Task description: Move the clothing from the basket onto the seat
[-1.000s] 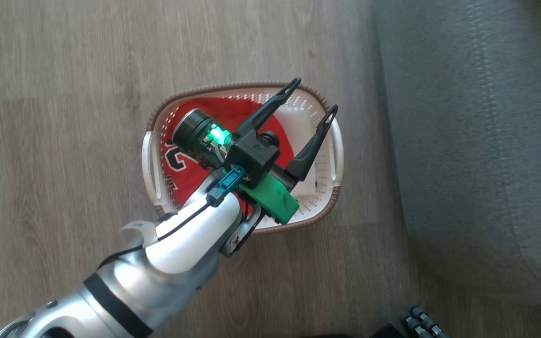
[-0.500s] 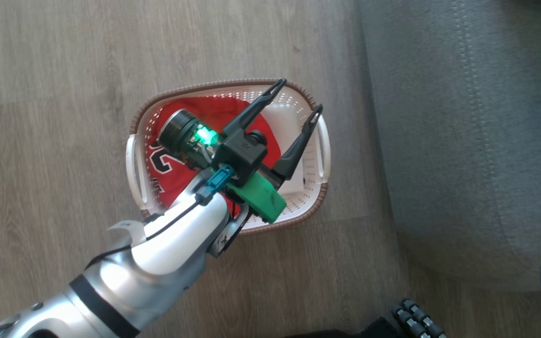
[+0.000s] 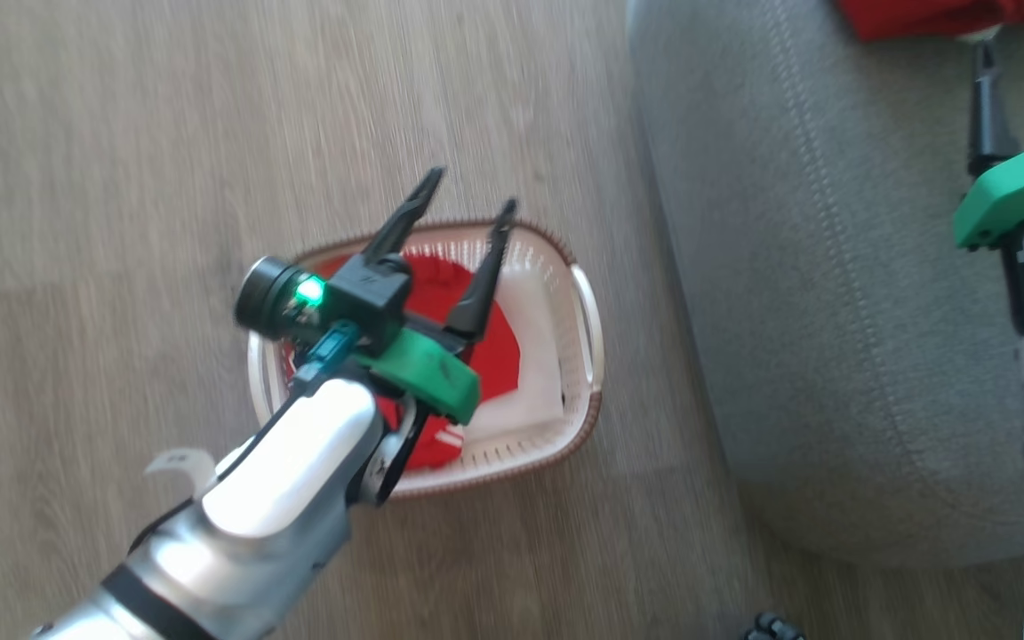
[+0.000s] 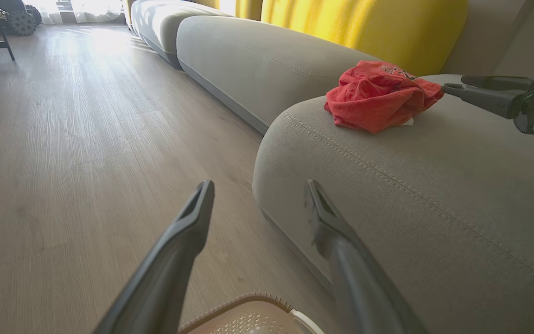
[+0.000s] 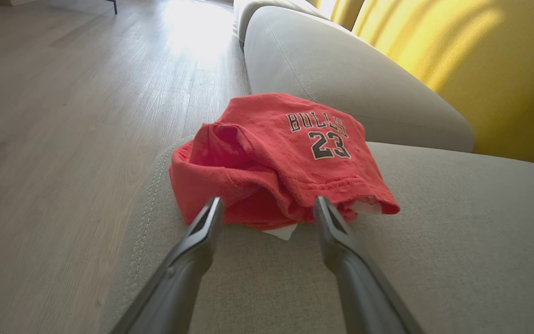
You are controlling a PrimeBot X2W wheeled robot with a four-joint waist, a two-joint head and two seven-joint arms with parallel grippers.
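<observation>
Left of the seat (image 3: 832,311), saw pale wood-plank floor (image 3: 121,133) stretching away, the broadest thing in the head view. Found the seat itself grey, round-edged and far bigger than anything on it, with a double-stitched seam following its rim. Behind the seat, noted yellow back cushions (image 5: 480,69) catching the light. Just off the seat's left edge, down on the floor, found the basket (image 3: 589,324): cream, perforated, brown-rimmed, near the seat but apart from it. Spotted the BULLS 23 garment (image 5: 285,157) crumpled on top of the seat, close to its rounded end, lettering upward, a scrap of white poking from under the hem. Found the second red garment (image 3: 499,351) off the seat, lying in the basket, bunched toward the side farther from the seat, with white showing beside it on the nearer side. Saw the left gripper (image 3: 471,191) left of the seat, above the basket's far rim, fingers spread wide, nothing between them. Saw the right gripper (image 5: 268,202) over the seat, fingers likewise well apart, tips at the near hem of the BULLS 23 garment, clamped on nothing; could not tell whether the tips touched the cloth.
</observation>
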